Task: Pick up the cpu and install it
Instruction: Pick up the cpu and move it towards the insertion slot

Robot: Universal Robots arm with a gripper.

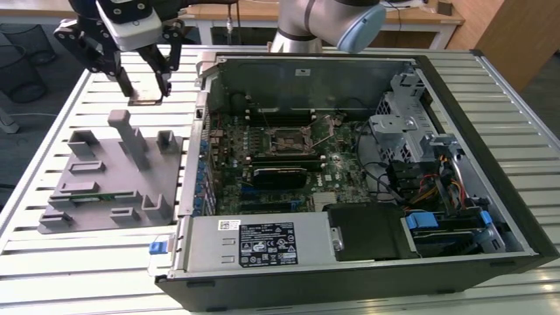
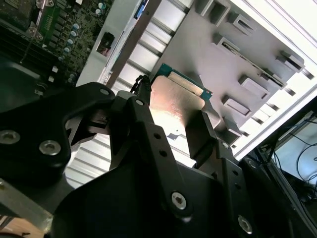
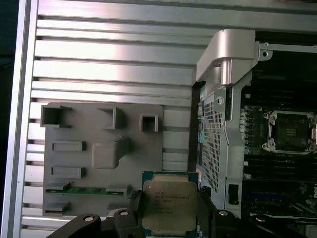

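Above the far end of the grey fixture tray (image 1: 96,190), just outside the open computer case (image 1: 490,85), the gripper (image 1: 145,92) hangs with its two black fingers (image 3: 205,213) clamped on opposite edges of the cpu (image 3: 170,207). Gripping by the rim makes sense to me: it leaves the shiny metal lid facing up, keeps the fingers off the underside, and holds the chip flat, as it would need to be to sit in the socket (image 1: 289,140). The chip is in the air, clear of the tray, with the tray and the slatted table (image 1: 52,262) beneath it. The socket lies well apart, inside the case on the motherboard, and its frame looks open and bare as far as I can tell. A green memory stick (image 3: 74,190) rests in its own tray slot.
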